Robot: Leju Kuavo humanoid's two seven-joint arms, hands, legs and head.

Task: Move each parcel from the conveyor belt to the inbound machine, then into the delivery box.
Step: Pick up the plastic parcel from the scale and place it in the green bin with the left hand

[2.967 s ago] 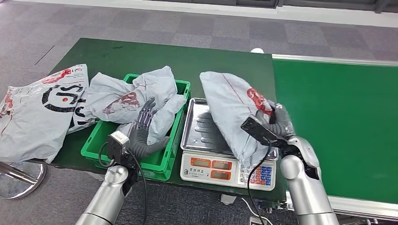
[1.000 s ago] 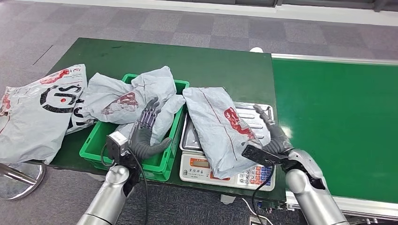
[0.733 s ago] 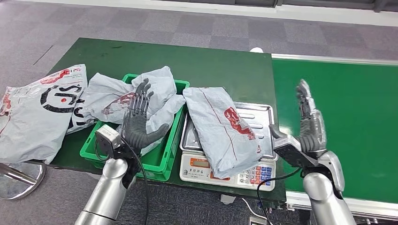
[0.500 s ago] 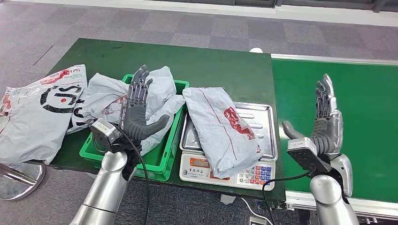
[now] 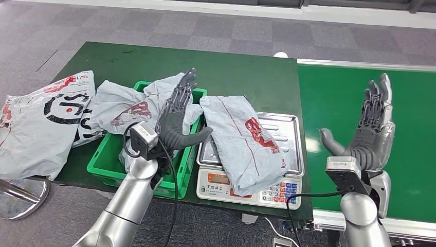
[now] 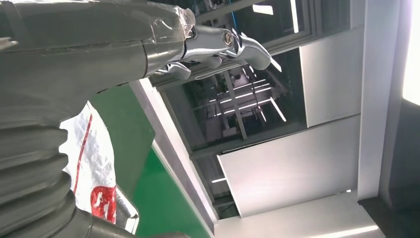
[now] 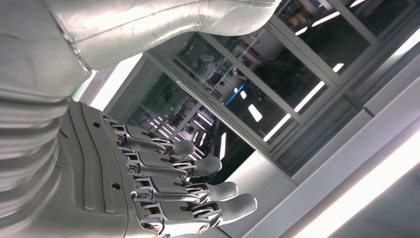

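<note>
Right hand [image 5: 371,135] has let go and lifted over the belt [image 5: 406,144], fingers spread, holding nothing. Left hand [image 5: 175,121], also spread and holding nothing, has swung toward the parcel [image 5: 241,141] on the scale [image 5: 288,126], likely to carry it to the crate [image 5: 110,157].

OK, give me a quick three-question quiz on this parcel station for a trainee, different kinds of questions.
1. True or false: the right hand holds a parcel.
2. The parcel nearest the left hand lies on: A) belt B) scale C) floor
3. Fill in: the green crate sits to the robot's ____ of the scale.

Key: 1. False, both hands are raised with fingers spread, holding nothing. 2. B. 3. left.
</note>
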